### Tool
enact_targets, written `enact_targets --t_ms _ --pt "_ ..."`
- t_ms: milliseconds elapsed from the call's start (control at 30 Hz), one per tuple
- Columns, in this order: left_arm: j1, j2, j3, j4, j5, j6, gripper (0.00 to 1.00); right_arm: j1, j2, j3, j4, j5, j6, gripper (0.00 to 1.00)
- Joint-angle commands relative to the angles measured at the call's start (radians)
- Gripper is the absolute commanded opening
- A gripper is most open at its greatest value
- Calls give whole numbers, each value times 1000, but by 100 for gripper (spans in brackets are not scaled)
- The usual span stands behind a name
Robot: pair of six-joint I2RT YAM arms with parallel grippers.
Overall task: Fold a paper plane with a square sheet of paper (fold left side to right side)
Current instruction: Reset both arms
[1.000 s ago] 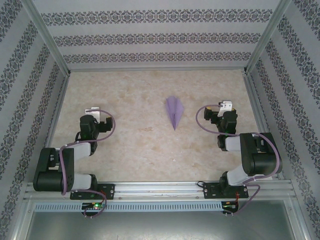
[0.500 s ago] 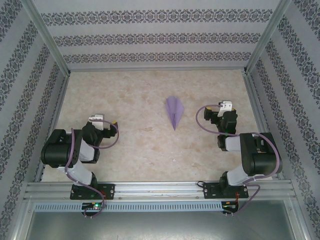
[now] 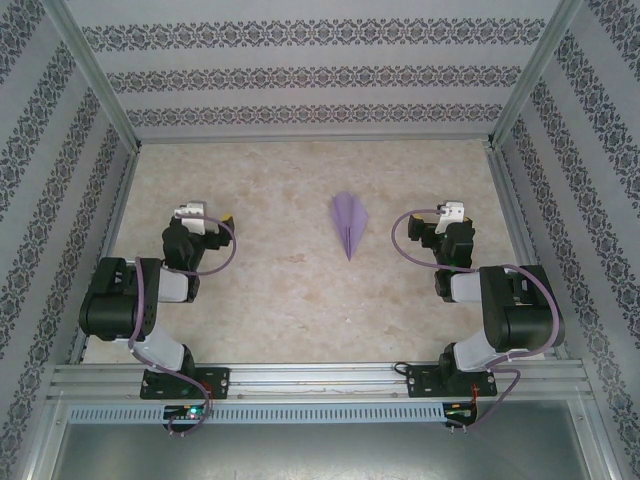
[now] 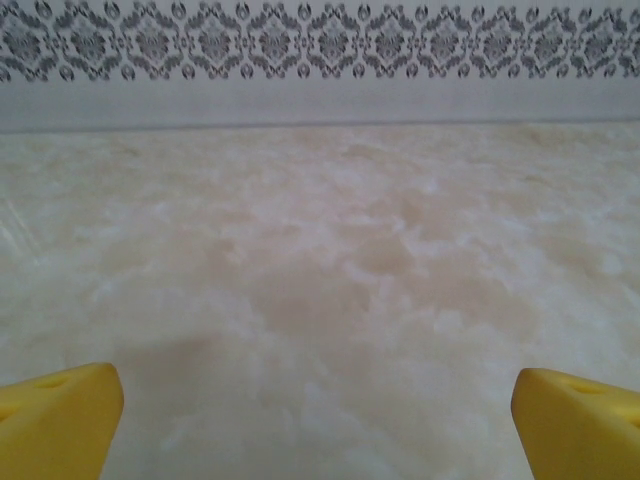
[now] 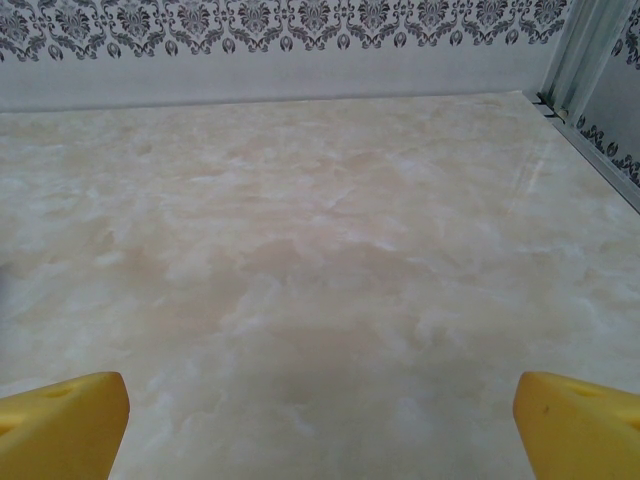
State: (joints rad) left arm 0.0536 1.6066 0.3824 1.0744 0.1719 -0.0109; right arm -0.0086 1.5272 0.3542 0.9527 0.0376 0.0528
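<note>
while one lilac paper plane (image 3: 349, 225) is lying mid-table (image 3: 290, 300), a slim dart with its tip pointing toward the arms and its centre crease showing, two grippers are flanking it well apart: the left gripper (image 3: 205, 214) and the right gripper (image 3: 432, 216), both gaping wide and empty. the left arm is reaching farther out than a moment ago, while the plane is staying put.

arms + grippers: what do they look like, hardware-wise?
Left arm and right arm: bulky black joints, pale grey links, a purple cable looping along each. Left gripper and right gripper: black bodies, white top piece, blunt yellow fingertips.
</note>
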Motion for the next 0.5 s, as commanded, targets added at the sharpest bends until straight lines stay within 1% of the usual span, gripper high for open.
enact_targets --t_ms 0,100,200,467 --pt "-6 -16 2 -122 -23 2 99 12 -1 11 9 19 4 98" --pt "-6 -14 2 -121 -28 0 99 12 -1 12 9 19 4 98" --pt "-6 -14 -6 -104 -55 -11 99 12 -1 12 9 20 2 98" --pt "-6 -14 -8 -102 -54 -11 99 12 -1 12 9 19 2 98"
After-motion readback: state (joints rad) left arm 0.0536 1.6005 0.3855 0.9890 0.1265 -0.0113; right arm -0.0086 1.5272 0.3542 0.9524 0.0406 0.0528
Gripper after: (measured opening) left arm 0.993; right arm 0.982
